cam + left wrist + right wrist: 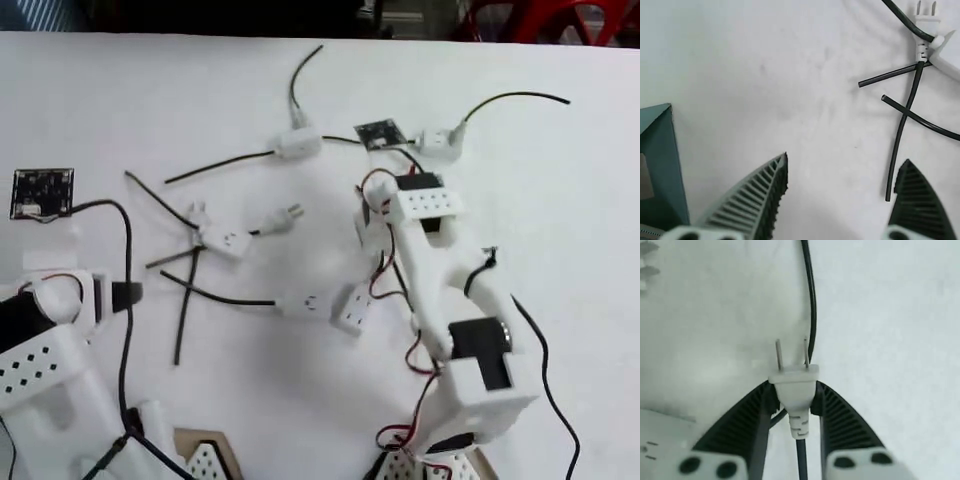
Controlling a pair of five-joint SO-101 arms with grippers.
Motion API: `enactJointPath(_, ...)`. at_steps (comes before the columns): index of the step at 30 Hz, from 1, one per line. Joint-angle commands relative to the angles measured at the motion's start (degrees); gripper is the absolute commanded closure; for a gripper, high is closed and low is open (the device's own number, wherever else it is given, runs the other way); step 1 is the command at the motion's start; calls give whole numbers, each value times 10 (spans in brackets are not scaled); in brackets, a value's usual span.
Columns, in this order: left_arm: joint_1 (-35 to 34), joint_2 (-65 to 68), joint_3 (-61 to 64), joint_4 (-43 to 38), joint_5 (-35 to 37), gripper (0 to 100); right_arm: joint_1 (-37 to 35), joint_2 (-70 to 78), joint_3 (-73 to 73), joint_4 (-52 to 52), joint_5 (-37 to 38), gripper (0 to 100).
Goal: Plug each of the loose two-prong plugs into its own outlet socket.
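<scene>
The right gripper (793, 390) is clenched on a plug (792, 374), prongs pointing away from it over the table (580, 220), seemingly near its middle, with a socket (660, 435) just beside. The left gripper (846, 160) hangs released toward the table's left edge, near black cords (900, 135) and a second plug (926, 17).

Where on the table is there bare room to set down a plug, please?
The table is bare outward of the right arm, up to its right edge, and near the far edge to the left of the upper socket. A smaller patch lies between the left arm and the right. The middle is crowded with sockets and crossing cables.
</scene>
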Motion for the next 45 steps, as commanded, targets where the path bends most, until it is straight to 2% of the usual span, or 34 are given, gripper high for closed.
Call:
enactJointPath(1,0,-12,11,-29,-2,665,0,-118,-29,51,-78,981)
enactJointPath(9,0,-12,14,-26,1,665,-7,-225,-25,7,-421,981)
enactJointPath(14,0,-12,14,-26,21,665,-2,-227,-21,-32,-585,981)
enactJointPath(19,0,-11,14,-27,23,665,7,-228,20,-64,-684,947)
enactJointPath(23,0,-11,14,-29,23,665,12,-234,48,-59,-680,749)
enactJointPath(25,0,-11,14,-29,23,665,14,-241,51,-36,-646,652)
enactJointPath(27,0,-11,14,-29,23,665,16,-249,51,-6,-600,599)
enactJointPath(32,0,-11,15,-30,24,665,17,-266,50,54,-535,591)
enactJointPath(35,0,-11,21,-31,24,665,38,-263,50,77,-458,591)
enactJointPath(40,0,-11,72,-70,24,665,80,-262,52,87,-236,591)
enactJointPath(43,0,-11,100,-95,23,665,80,-262,54,105,-31,601)
enactJointPath(45,0,-11,112,-105,23,665,73,-257,54,122,106,646)
